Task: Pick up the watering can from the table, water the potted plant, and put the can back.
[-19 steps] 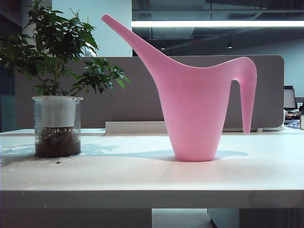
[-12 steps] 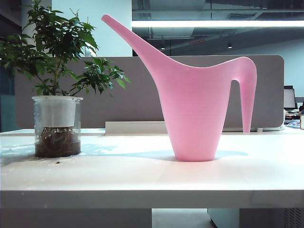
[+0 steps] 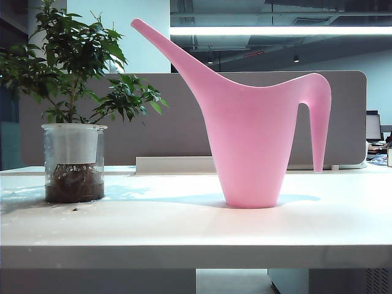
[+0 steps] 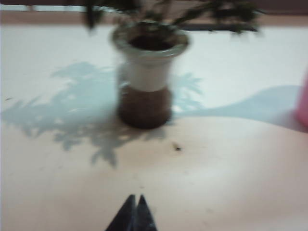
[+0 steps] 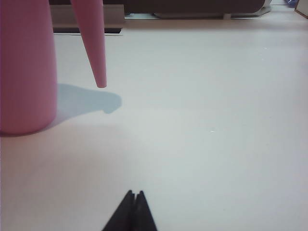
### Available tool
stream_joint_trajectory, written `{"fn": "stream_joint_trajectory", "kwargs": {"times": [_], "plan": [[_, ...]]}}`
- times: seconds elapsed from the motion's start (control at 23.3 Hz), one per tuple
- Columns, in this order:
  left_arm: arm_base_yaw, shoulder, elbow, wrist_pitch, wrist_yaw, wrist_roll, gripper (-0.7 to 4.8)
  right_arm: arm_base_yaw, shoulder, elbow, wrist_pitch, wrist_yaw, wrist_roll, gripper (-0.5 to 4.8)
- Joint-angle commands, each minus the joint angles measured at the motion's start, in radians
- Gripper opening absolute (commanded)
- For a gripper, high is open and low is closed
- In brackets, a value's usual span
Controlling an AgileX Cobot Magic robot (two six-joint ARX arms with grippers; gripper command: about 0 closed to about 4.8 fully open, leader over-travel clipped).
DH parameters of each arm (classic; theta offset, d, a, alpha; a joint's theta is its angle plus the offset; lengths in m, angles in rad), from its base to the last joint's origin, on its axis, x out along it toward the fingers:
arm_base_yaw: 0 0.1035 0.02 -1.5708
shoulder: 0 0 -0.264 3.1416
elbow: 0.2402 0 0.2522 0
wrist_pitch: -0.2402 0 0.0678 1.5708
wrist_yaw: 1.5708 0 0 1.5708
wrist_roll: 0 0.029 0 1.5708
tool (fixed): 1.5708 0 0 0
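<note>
The large smooth pink plastic watering can (image 3: 251, 147) stood upright on the wide flat white table (image 3: 184, 226), its tapered body resting flat, its long slender spout rising toward the small bushy potted plant in a clear cylindrical pot (image 3: 73, 160), and its thin arched handle dropping to a free point on the side away from the plant. The plant stood well apart from the can, on the spout side. The right gripper (image 5: 133, 193) hovered low over bare tabletop near the can on its handle side, fingertips pressed together and holding nothing; the handle's point hung just above the surface between gripper and can body. The left gripper (image 4: 135, 197) hovered near the pot, on the side away from the grey-beige divider panel (image 3: 184, 116), likewise closed and empty. Judged from this, the task stood at its very start: the can had not been picked up. The next move probably called for the right gripper to open and reach the handle. Open tabletop lay around the can on all sides, and the table's thick front edge was well clear of its base.
</note>
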State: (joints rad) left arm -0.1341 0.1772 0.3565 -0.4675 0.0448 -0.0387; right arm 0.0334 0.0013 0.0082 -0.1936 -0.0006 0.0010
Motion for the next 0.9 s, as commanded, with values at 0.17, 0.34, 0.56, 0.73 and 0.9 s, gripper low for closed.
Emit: {"fn": "stream_joint_trajectory", "kwargs": {"times": [0.17,0.34,0.56,0.73,0.9], "plan": [[-0.117,0.150,0.331,-0.153,0.000,0.004,-0.05,0.000,-0.001,-0.006,0.010,0.001,0.002,-0.05],[-0.182,0.198,0.544,-0.248,0.000,0.010,-0.05,0.000,-0.001,-0.006,0.010,0.001,0.003,-0.05],[-0.186,0.197,0.736,-0.507,0.003,0.065,-0.05,0.000,-0.001,-0.006,0.010,0.002,0.003,-0.05],[-0.186,0.195,0.760,-0.532,0.034,0.064,-0.05,0.000,-0.001,-0.006,0.010,0.001,0.002,-0.05],[-0.186,0.195,0.759,-0.550,0.206,0.068,-0.05,0.000,-0.001,-0.006,0.010,0.001,0.003,-0.05]]}}
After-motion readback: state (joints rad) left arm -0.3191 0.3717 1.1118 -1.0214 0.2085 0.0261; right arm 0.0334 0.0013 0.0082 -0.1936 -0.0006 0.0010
